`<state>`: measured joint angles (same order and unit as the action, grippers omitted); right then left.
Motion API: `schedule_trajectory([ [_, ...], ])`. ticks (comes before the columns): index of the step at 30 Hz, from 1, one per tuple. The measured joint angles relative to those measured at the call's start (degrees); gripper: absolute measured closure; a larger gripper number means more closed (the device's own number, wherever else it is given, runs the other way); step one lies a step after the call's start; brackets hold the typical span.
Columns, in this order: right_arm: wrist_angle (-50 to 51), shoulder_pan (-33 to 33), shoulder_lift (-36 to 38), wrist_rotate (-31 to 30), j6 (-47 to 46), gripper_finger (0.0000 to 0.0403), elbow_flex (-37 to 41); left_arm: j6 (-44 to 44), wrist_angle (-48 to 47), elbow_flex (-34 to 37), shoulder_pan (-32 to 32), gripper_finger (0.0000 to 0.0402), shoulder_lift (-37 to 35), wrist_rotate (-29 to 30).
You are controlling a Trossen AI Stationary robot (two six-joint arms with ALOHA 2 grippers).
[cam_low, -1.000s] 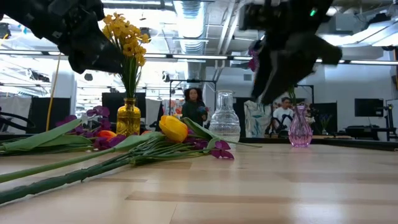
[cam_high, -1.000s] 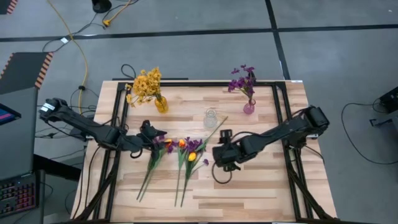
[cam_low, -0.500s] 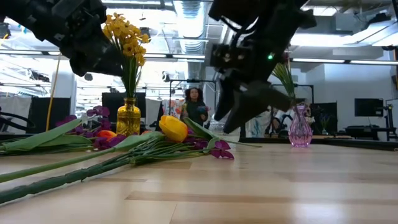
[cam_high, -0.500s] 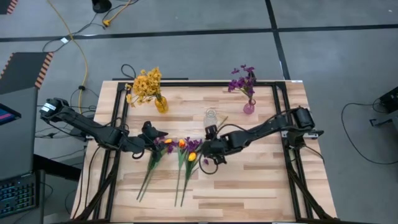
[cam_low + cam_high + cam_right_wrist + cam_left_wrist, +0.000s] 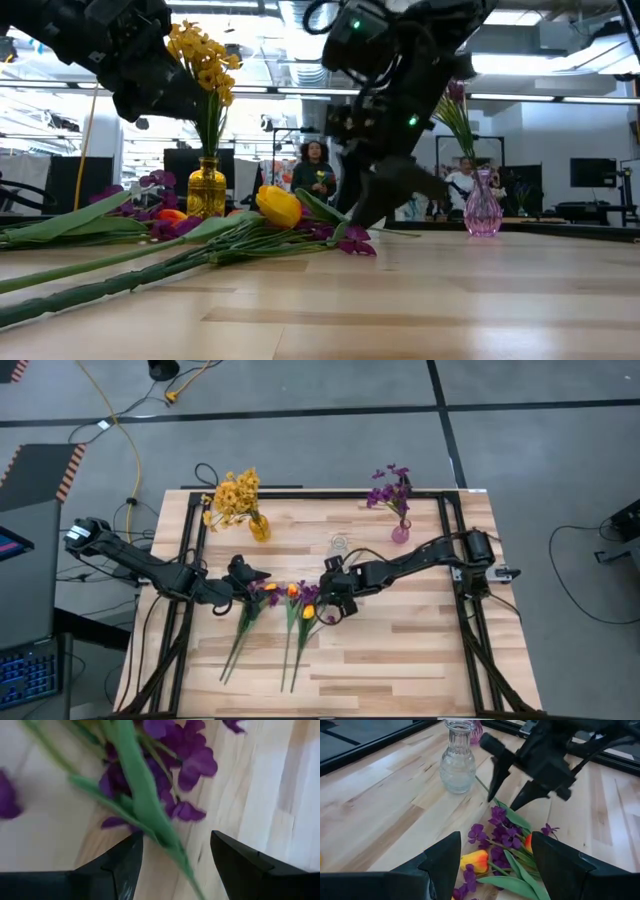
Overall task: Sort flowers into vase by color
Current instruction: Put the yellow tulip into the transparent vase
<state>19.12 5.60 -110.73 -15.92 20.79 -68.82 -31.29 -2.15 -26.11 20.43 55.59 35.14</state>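
At frame centre, the right gripper (image 5: 331, 603), jaws spread, is lowering over the purple flower stem (image 5: 150, 805); it should straddle 1 stem only.

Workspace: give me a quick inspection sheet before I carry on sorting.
Surface: wooden table, black frame round it.
Job's things: yellow flowers in amber vase; purple flowers in pink vase; clear vase empty; loose flowers lying mid-table.
Clutter: nothing seen.
Grippers: left gripper open above the loose flowers; right gripper open, fingers down at the purple blooms.
Cables: yellow cable on the floor.
Surroundings: people beyond the table.
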Motion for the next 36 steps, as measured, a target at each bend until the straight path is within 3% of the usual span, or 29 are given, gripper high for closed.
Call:
schedule_trajectory([
  [9, -1.3, -0.5, -2.7, -0.5, 1.8, 0.0160, -0.2, 0.0, 0.2, 0.0, 0.0, 0.0172, 0.0, -0.3],
  [20, 1.0, -0.3, -2.0, -0.2, 1.7, 0.0319, 0.0, 0.0, 0.2, 0.0, 0.0, 0.0172, 0.0, -0.3],
  [24, 1.7, 0.3, -1.8, -0.5, 1.7, 0.0357, 0.0, 0.0, 0.2, 0.0, 0.0, 0.0172, 0.0, -0.3],
  [28, 2.0, 1.2, -1.6, -0.7, 1.7, 0.0367, -0.3, 0.0, 0.2, 0.0, 0.0, 0.0172, 0.0, -0.3],
  [36, 6.0, 2.8, -1.6, -0.7, 1.6, 0.0348, -4.1, 0.0, 0.2, 0.0, 0.0, 0.0172, 0.0, -0.2],
])
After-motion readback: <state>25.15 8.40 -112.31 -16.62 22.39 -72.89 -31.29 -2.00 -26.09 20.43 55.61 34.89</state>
